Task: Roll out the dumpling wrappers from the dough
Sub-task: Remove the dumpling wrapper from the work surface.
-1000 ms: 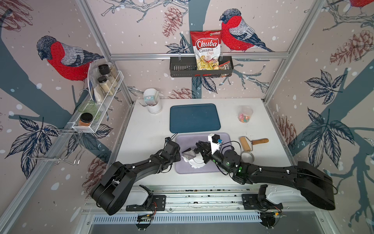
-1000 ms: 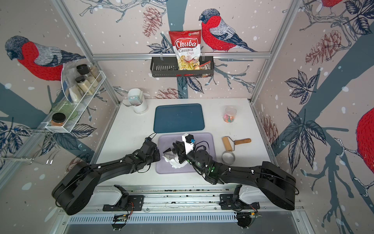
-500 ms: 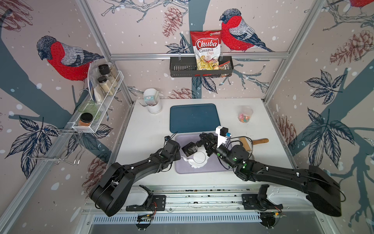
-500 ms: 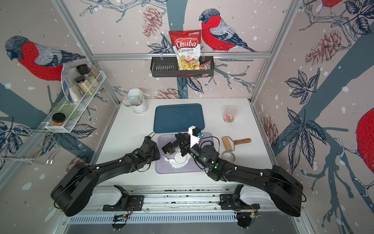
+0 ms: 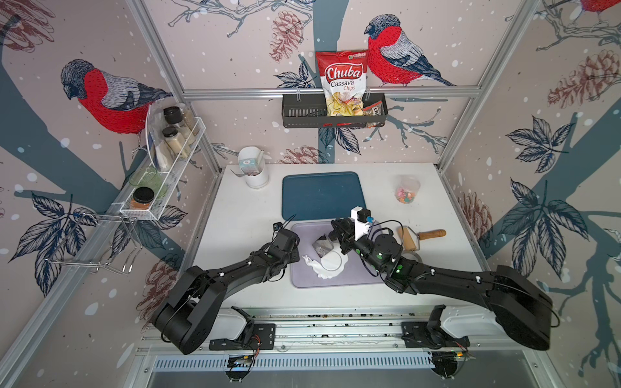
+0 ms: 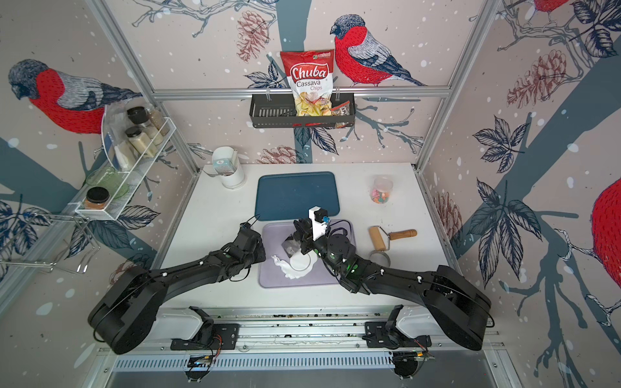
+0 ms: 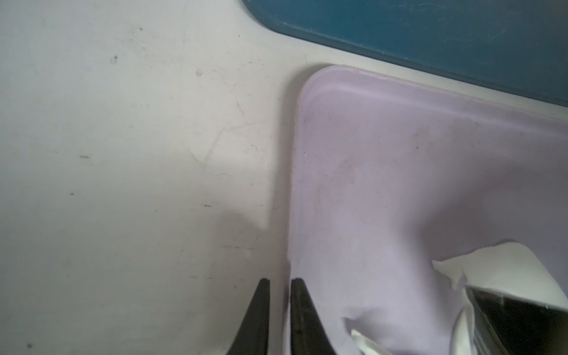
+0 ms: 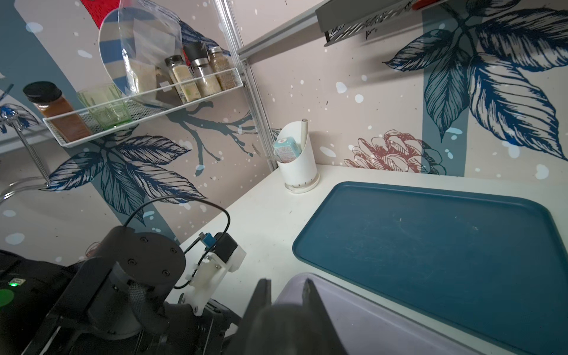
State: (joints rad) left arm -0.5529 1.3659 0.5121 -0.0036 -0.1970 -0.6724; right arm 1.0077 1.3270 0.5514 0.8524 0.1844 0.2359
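Observation:
A round white dumpling wrapper (image 5: 331,262) (image 6: 300,262) lies on the lilac tray (image 5: 356,278). Ragged dough (image 5: 314,268) clings round its left and near sides. My right gripper (image 5: 331,240) (image 8: 285,281) hovers just behind the wrapper, shut on a shiny metal cutter (image 5: 321,247) (image 6: 289,247) lifted clear of the dough. My left gripper (image 7: 280,281) sits low at the tray's left rim (image 7: 295,184). Its fingers stand a narrow gap apart over that rim, with nothing held between them.
A teal tray (image 5: 322,195) lies behind the lilac one. A wooden roller (image 5: 408,238) and a metal ring (image 6: 388,260) lie to the right, beside the right arm. A candy cup (image 5: 407,191) stands at the back right and a white holder (image 5: 256,171) at the back left.
The right gripper rose off the dough with the cutter and drew back, uncovering a neat round disc. The left gripper's fingers parted slightly at the tray's rim.

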